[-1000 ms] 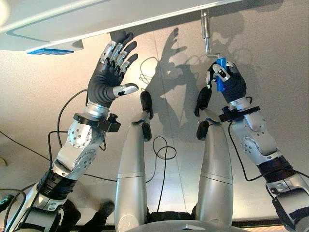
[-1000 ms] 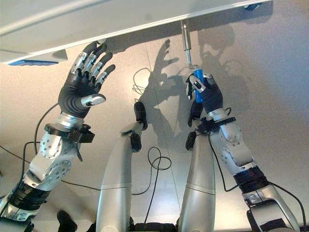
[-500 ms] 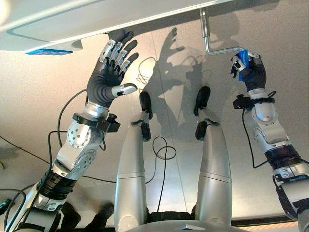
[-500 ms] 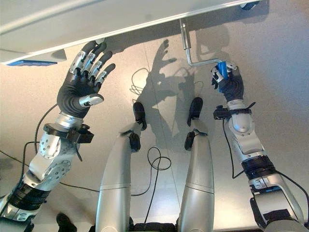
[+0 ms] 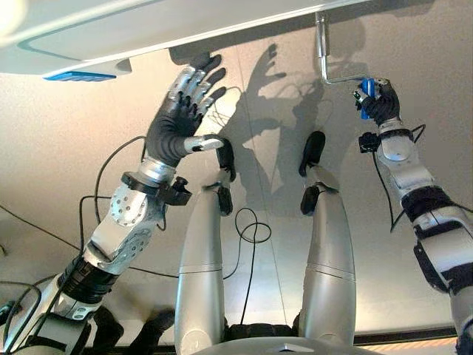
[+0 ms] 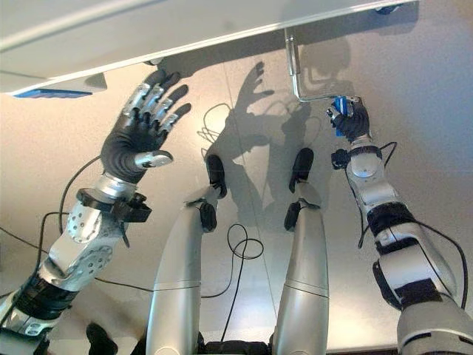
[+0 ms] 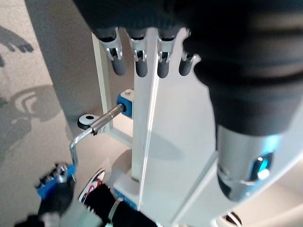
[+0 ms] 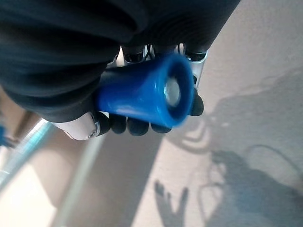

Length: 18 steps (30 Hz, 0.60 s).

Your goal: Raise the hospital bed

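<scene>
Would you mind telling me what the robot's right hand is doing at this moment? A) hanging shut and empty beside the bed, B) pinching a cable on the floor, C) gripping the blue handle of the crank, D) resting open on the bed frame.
C: the right hand has its fingers curled round the blue handle of the metal crank, while the left hand is spread open near the bed frame.
</scene>
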Available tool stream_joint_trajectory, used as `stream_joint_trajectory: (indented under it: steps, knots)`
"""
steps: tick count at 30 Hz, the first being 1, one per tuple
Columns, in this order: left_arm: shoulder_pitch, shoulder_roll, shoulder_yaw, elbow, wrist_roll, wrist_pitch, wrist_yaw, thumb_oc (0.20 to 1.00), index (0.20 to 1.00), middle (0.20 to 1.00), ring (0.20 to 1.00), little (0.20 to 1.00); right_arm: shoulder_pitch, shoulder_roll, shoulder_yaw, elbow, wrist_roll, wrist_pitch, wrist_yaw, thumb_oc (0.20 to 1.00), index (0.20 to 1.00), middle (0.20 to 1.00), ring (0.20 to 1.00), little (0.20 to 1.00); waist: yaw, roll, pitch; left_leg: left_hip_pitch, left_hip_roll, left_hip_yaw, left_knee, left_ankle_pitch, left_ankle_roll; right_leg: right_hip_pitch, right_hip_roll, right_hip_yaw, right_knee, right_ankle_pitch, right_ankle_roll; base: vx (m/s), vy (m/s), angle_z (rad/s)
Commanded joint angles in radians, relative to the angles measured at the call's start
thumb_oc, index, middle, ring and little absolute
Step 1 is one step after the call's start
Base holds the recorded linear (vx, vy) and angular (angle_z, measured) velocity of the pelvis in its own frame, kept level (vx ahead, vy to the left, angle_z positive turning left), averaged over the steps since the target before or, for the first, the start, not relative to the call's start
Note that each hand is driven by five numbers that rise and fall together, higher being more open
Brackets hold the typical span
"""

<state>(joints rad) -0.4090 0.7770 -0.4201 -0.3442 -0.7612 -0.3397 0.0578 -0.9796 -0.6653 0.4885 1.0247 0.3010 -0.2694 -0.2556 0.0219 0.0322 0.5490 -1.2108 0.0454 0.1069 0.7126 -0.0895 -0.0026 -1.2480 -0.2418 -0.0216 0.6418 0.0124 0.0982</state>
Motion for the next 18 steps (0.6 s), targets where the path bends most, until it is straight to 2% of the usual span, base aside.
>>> stream_joint_trajectory:
  steps: [1, 4, 6, 10, 15, 18]
  knots:
    - [0.022, -0.039, 0.015, -0.122, 0.004, -0.048, -0.012, 1.000, 1.000, 1.000, 1.000, 1.000, -0.041, -0.094, -0.033, 0.147, 0.001, 0.086, -0.024, 0.200, 0.200, 0.200, 0.200, 0.200, 0.018, 0.055, -0.029, 0.002, -0.011, -0.048, -0.115, 0.100, -0.063, 0.001, 0.028, -0.036, 0.081, -0.005, 0.025, 0.01, 0.013, 0.03]
    - [-0.013, -0.054, -0.019, -0.110, 0.009, -0.046, -0.007, 1.000, 1.000, 1.000, 1.000, 1.000, -0.063, -0.040, 0.038, 0.263, -0.076, 0.124, 0.011, 0.200, 0.200, 0.200, 0.200, 0.200, 0.033, 0.074, -0.029, -0.010, -0.017, -0.051, -0.095, 0.100, -0.061, -0.009, 0.022, -0.039, 0.100, -0.005, 0.026, 0.00, 0.000, 0.00]
    - [-0.022, -0.061, -0.023, -0.103, 0.010, -0.045, -0.006, 1.000, 1.000, 1.000, 1.000, 1.000, -0.062, -0.024, 0.045, 0.286, -0.087, 0.132, 0.025, 0.200, 0.200, 0.200, 0.200, 0.200, 0.038, 0.079, -0.029, -0.012, -0.017, -0.052, -0.092, 0.100, -0.060, -0.011, 0.022, -0.038, 0.104, -0.006, 0.026, 0.00, 0.004, 0.04]
    - [-0.051, -0.113, -0.044, -0.088, 0.017, -0.036, -0.001, 1.000, 1.000, 1.000, 1.000, 1.000, -0.041, 0.068, 0.052, 0.375, -0.145, 0.172, 0.056, 0.200, 0.200, 0.200, 0.200, 0.200, 0.057, 0.105, -0.029, -0.028, -0.030, -0.053, -0.063, 0.100, -0.056, -0.021, 0.017, -0.039, 0.130, -0.007, 0.025, 0.01, 0.012, 0.03]
    - [-0.049, -0.145, -0.038, -0.084, 0.023, -0.029, 0.006, 1.000, 1.000, 1.000, 1.000, 1.000, -0.017, 0.133, 0.052, 0.358, -0.162, 0.180, 0.066, 0.200, 0.200, 0.200, 0.200, 0.200, 0.064, 0.113, -0.029, -0.030, -0.032, -0.052, -0.053, 0.100, -0.056, -0.024, 0.014, -0.037, 0.137, -0.005, 0.026, 0.00, 0.021, 0.04]
    - [-0.045, -0.165, -0.028, -0.078, 0.025, -0.022, 0.018, 1.000, 1.000, 1.000, 1.000, 1.000, -0.010, 0.207, 0.068, 0.313, -0.155, 0.173, 0.077, 0.200, 0.200, 0.200, 0.200, 0.200, 0.064, 0.113, -0.029, -0.034, -0.034, -0.047, -0.048, 0.103, -0.057, -0.028, 0.014, -0.035, 0.142, -0.002, 0.026, 0.00, 0.000, 0.00]
